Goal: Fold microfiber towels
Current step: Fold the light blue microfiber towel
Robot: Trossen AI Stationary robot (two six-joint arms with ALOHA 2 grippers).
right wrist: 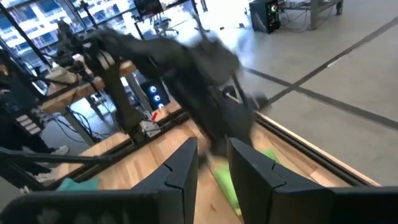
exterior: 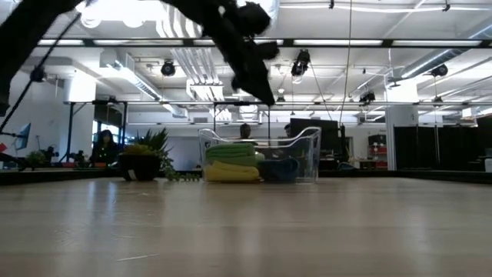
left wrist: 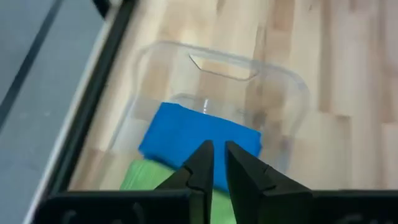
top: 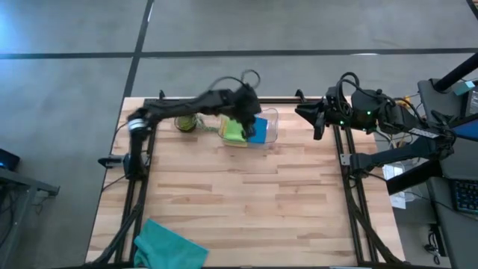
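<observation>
The high camera is looking straight down on the whole worktop (top: 246, 194). The low one is sitting at surface level, gazing across toward the clear bin (exterior: 260, 156), far off. The left wrist camera is peering down into that same bin close up. The right wrist camera is facing across at the other arm.

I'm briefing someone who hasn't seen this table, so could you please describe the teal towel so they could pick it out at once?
Start from the wooden table and find the edge farthest from the clear plastic bin. The teal towel lies loose and rumpled at the corner there, on the left arm's side. The yellow towel, lime green towel and blue towel sit together inside the bin; it alone lies outside.
</observation>
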